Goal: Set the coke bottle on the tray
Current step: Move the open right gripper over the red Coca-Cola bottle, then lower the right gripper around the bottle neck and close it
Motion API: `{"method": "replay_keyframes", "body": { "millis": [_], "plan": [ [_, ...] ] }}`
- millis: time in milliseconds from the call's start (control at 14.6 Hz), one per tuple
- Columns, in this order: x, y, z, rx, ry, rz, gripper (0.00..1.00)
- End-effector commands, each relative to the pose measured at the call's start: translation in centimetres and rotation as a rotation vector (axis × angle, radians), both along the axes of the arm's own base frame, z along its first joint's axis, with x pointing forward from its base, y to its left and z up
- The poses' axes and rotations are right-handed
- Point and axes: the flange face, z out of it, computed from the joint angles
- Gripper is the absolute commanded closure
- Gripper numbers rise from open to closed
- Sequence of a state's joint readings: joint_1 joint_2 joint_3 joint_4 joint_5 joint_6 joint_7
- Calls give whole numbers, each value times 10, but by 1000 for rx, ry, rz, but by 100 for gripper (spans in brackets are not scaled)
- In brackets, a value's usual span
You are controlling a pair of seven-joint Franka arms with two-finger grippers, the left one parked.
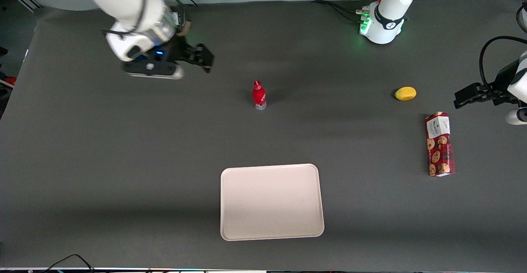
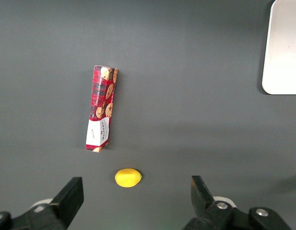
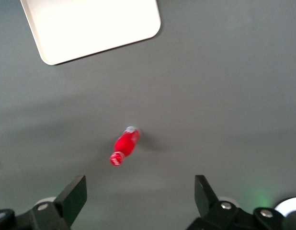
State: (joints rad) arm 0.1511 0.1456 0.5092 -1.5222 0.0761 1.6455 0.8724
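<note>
The coke bottle [image 1: 259, 95], small and red with a red cap and a silvery base, stands upright on the dark table; it also shows in the right wrist view [image 3: 125, 145]. The pale cream-pink tray [image 1: 271, 201] lies flat, nearer to the front camera than the bottle; two corners of it show in the right wrist view [image 3: 90, 26]. My right gripper [image 1: 202, 59] hangs above the table, farther from the front camera than the bottle and toward the working arm's end. Its fingers [image 3: 74, 196] are wide open with nothing between them.
A yellow lemon [image 1: 405, 93] and a red cookie box [image 1: 439, 144] lie toward the parked arm's end of the table. Both also show in the left wrist view, the lemon [image 2: 128, 177] and the box [image 2: 102, 108].
</note>
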Motion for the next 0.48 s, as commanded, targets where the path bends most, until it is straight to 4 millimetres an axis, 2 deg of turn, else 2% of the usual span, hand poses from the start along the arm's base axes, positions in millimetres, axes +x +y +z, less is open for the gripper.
{"method": "replay_keyframes", "body": {
  "millis": [0, 137, 275, 412],
  "plan": [
    [5, 64, -63, -20, 40, -77, 0],
    [-13, 105, -119, -91, 5, -88, 0],
    [-26, 118, -161, -84, -10, -94, 0],
    [-38, 120, -195, -73, -10, -97, 0]
  ]
}}
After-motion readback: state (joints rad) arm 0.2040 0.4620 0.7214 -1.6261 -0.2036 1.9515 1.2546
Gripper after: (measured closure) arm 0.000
